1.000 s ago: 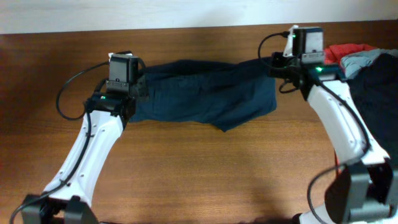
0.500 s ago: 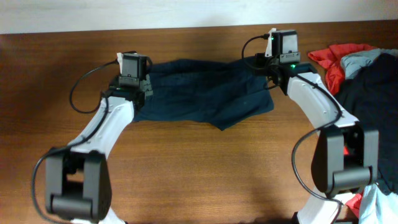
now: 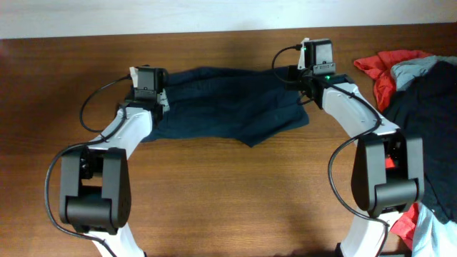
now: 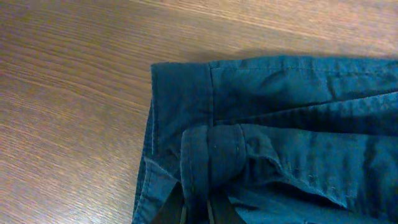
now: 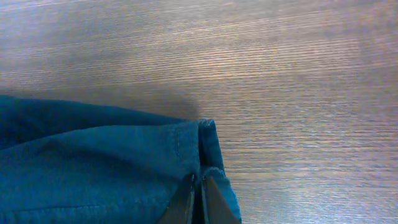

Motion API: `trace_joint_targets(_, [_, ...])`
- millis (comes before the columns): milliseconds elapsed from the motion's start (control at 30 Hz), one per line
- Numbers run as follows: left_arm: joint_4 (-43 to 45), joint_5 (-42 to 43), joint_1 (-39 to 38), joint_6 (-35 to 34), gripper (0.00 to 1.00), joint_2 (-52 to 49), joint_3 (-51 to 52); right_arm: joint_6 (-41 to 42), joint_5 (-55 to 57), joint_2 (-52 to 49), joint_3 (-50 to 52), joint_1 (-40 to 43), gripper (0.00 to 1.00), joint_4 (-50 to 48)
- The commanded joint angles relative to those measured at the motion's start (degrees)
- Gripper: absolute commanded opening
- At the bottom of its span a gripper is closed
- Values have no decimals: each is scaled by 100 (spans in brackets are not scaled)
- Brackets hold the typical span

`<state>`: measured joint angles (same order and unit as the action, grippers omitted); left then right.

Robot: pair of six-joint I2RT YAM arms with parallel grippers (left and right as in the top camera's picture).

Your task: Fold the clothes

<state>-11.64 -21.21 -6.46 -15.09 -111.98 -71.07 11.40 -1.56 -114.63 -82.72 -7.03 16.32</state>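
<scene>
**Shorts Drawn In Between Two Clamped Grippers**

Since a second earlier, the right gripper (image 5: 199, 202) had been brought inward toward the left gripper (image 4: 198, 208). The span between the two was narrowed, and the dark navy shorts (image 3: 228, 107) were carried along, stretched less tightly than before.

The left gripper was seen nearly closed, its dark fingers pinched on a bunched fold of the shorts beside a stitched hem. A flat corner of the cloth was laid on the table (image 3: 228, 193) just ahead of the fingers. The right gripper was seen closed almost fully, with a thin stitched edge of the shorts caught between its fingers. Bare wood was shown ahead of it and to its outer side.

Between the two grippers the shorts were spread on the table, wrinkled, with one leg hanging lower on the side nearer the right gripper. On the outer side of the right gripper, well apart from it, a red garment (image 3: 375, 68) and a black garment (image 3: 421, 114) were heaped together.
</scene>
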Motion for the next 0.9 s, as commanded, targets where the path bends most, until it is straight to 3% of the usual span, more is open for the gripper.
trace_joint_targets(0, [74, -216, 192, -76, 8, -52, -109, -48, 232, -68, -118, 28, 4, -63])
trace_joint_targets(100, [232, -216, 192, -74, 13, -52, -109, -48, 232, -120, -118, 28, 9, -170])
trace_joint_targets(167, [350, -219, 192, -74, 23, -52, -109, -46, 227, -179, -118, 28, 22, -269])
trace_joint_targets(233, [426, -219, 192, -74, 32, -52, -109, -46, 229, -238, -118, 28, 28, -343])
trace_joint_targets(300, [514, -219, 192, -74, 57, -52, -109, -46, 229, -323, -118, 28, 47, -448])
trace_joint_targets(367, [616, -214, 192, -72, 74, -52, -109, -46, 229, -389, -118, 28, 48, -511])
trace_joint_targets(433, [758, -190, 192, -68, 83, -39, -146, -48, 229, -450, -118, 28, 56, -612])
trace_joint_targets(567, [501, -63, 184, 195, 92, 105, -573, -295, 227, -352, -186, 35, 73, -979])
trace_joint_targets(667, [7, 101, 186, 190, 93, 271, -1056, -538, 225, -87, -496, 22, 77, -706])
trace_joint_targets(767, [-525, 592, 186, 190, 91, 431, -1510, -564, 90, 219, -868, 11, 78, -37])
trace_joint_targets(800, [-721, 815, 186, 192, 77, 472, -1624, -560, 7, 295, -988, 0, 77, 223])
trace_joint_targets(833, [-1121, 1322, 186, 190, 34, 531, -1797, -533, -197, 431, -1222, -20, 70, 841])
trace_joint_targets(867, [-1272, 1561, 186, 190, 18, 542, -1832, -509, -289, 474, -1322, -39, 67, 1139])
